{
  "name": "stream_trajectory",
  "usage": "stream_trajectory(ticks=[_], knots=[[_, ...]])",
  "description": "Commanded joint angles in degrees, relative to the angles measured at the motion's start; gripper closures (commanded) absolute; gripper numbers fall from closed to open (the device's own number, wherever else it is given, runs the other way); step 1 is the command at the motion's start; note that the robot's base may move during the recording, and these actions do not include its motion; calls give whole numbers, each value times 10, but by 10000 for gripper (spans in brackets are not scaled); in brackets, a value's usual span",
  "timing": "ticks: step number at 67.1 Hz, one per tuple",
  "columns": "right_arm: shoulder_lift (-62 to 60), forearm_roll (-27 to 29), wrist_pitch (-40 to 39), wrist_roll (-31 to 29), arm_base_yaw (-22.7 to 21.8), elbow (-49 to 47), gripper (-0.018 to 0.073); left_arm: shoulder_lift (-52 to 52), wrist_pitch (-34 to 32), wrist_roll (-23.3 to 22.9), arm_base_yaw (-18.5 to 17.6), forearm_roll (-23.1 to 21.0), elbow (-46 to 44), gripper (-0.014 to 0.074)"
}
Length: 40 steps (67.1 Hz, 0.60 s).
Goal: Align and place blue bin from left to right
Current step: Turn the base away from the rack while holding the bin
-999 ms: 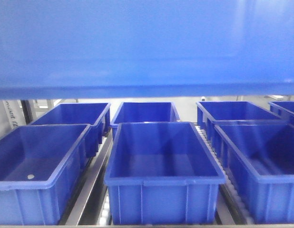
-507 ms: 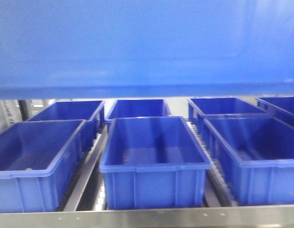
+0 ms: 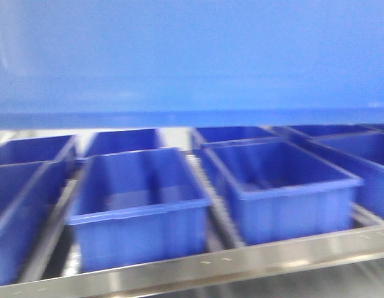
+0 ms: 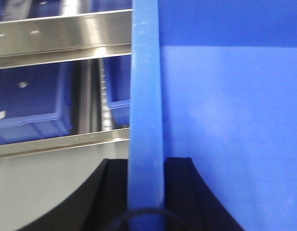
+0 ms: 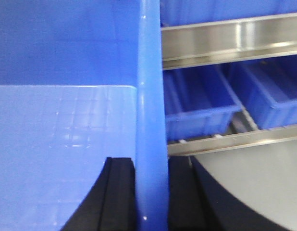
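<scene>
**benchwatcher:** so where's the blue bin (image 3: 192, 56) right now?

**standing_by_the_rig:** Up in the air, carried between both arms. On the front cam its smooth side panel fills the whole top half. Its bottom edge hangs above the other crates (image 3: 117, 141).

**benchwatcher:** and the grippers?

**standing_by_the_rig:** The left gripper (image 4: 146, 192) is pinched narrow on the rim of the bin's left wall. Its black fingers (image 4: 115, 192) sit one each side, with only the plastic wall between them. The right gripper (image 5: 151, 192) has the same grip on the opposite wall, fingers (image 5: 119, 192) tight against the rim on both sides.

**benchwatcher:** what's underneath?

**standing_by_the_rig:** Two rows of matching blue crates behind a steel rail (image 3: 242, 257). The front middle crate (image 3: 139, 205) and its right neighbour (image 3: 285, 186) sit side by side, apart, with a roller track (image 3: 210, 198) between them. More crates run off both edges. The front view is smeary, so I can't make out fine detail. The wrist cams catch another rail, more crates and grey floor (image 4: 43, 178) below.
</scene>
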Motion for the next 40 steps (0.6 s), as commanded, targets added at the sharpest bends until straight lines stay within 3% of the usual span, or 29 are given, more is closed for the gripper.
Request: stream_trajectory(ticks=[1,40], knots=[[-4,-3,-75,-1,8,-5,639,-5,-52,-4,-12,-6,-4,707],[-4,-3,-75,-1,8,-5,639,-5,-52,-4,-12,-6,-4,707]])
